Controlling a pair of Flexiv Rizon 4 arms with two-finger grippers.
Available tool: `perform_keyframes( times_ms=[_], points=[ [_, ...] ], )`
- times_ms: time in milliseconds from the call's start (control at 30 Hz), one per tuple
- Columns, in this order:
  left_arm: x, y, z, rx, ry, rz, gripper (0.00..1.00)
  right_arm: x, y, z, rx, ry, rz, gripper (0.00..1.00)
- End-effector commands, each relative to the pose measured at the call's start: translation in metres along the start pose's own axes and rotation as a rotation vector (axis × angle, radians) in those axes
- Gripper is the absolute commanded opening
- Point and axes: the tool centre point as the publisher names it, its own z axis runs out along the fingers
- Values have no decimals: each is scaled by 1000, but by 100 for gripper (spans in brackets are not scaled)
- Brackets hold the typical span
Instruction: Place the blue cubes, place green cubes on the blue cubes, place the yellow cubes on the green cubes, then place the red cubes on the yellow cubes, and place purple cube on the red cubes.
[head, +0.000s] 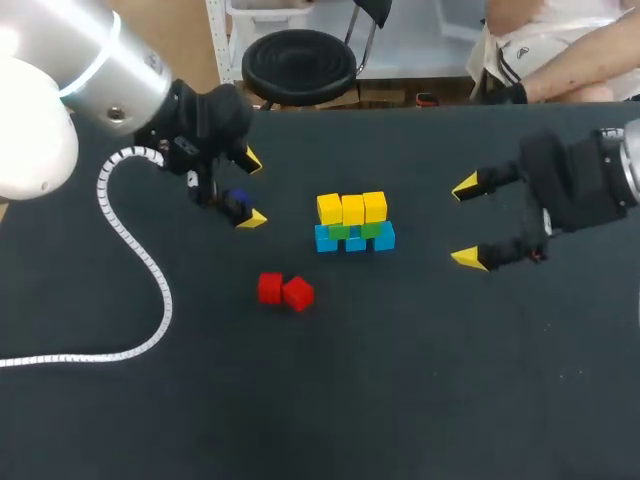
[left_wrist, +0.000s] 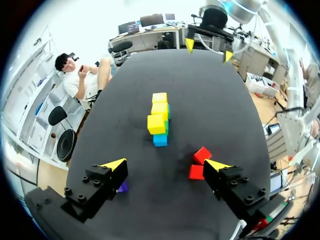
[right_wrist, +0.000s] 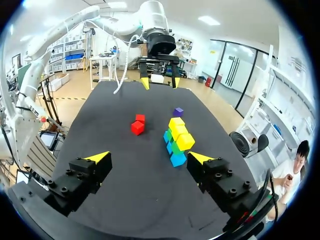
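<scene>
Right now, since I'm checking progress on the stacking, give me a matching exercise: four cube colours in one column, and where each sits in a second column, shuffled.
1. yellow cubes
2. blue cubes
3. red cubes
4. purple cube

A. lying together, apart from the other colours
B. lowest row, under the green cubes
C. close by the left end effector
D. highest row, on the green cubes

Pairs: 1-D, 2-B, 3-A, 4-C.
</scene>
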Motion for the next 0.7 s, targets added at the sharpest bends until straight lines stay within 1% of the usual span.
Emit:
perform_keyframes(
  times_ms=[33, 133, 233, 300, 333, 400, 467, 533, 567, 700],
  points=[
    [8, -16, -14, -8, 19, 18, 100, 3, 7, 0, 11, -10, -1, 100],
    [17, -25, -17, -1, 37, 27, 100, 7, 9, -3, 10, -11, 4, 100],
    [26, -28, -17, 3, 51, 10, 100, 13, 11, -7, 13, -7, 12, 100],
    [31, -29, -16, 6, 55, 0, 100, 18, 9, -10, -6, -33, -11, 100],
    [32, -29, -15, 7, 57, -2, 100, 22, 6, -11, -31, -54, -39, 100],
    [33, -29, -13, 11, 56, -8, 100, 28, 0, -13, -67, -80, -70, 100],
    [33, -29, -12, 15, 55, -9, 100, 31, -10, -17, -115, -127, -128, 100],
    [32, -28, -11, 16, 52, -7, 100, 32, -22, -23, -131, -108, -141, 100],
    [31, -28, -11, 18, 50, -6, 100, 32, -28, -27, -137, -111, -151, 100],
    [30, -28, -9, 23, 47, -1, 100, 36, -49, -38, -153, -90, -134, 100]
  ],
)
